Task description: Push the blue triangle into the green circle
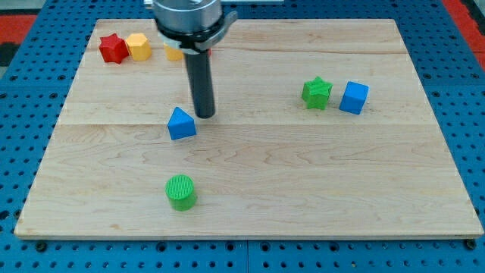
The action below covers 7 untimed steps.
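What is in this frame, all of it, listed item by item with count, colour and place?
blue triangle: one, blue, left of the board's centre, directly above the green circle in the view.
green circle: one, green, a ribbed cylinder near the view's bottom, left of centre.
green star: one, green, right half of the board.
blue cube: one, blue, just right of the green star.
red star: one, red, the board's top left corner.
yellow block: one, yellow, beside the red star on its right.
second yellow block: one, yellow, mostly hidden behind the arm; shape cannot be told.
wooden board: one, pale wood, on a blue perforated table.
my tip: one dark rod, just up and right of the blue triangle.
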{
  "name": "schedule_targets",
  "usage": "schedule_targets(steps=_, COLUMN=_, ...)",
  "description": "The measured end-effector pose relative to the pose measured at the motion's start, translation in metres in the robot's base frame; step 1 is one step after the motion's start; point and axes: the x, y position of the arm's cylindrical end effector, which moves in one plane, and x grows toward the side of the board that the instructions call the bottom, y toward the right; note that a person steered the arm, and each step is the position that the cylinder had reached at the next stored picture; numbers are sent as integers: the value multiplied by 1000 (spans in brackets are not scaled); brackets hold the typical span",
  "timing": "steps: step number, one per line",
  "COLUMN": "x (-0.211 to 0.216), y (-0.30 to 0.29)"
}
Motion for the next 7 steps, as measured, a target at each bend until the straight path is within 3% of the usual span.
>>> schedule_targets(steps=1, x=11, y=-45)
schedule_targets(steps=3, x=62, y=-54)
schedule_targets(steps=4, x=10, y=-34)
schedule_targets(steps=5, x=13, y=-90)
schedule_targets(steps=6, x=63, y=-99)
schedule_targets(steps=7, x=122, y=-53)
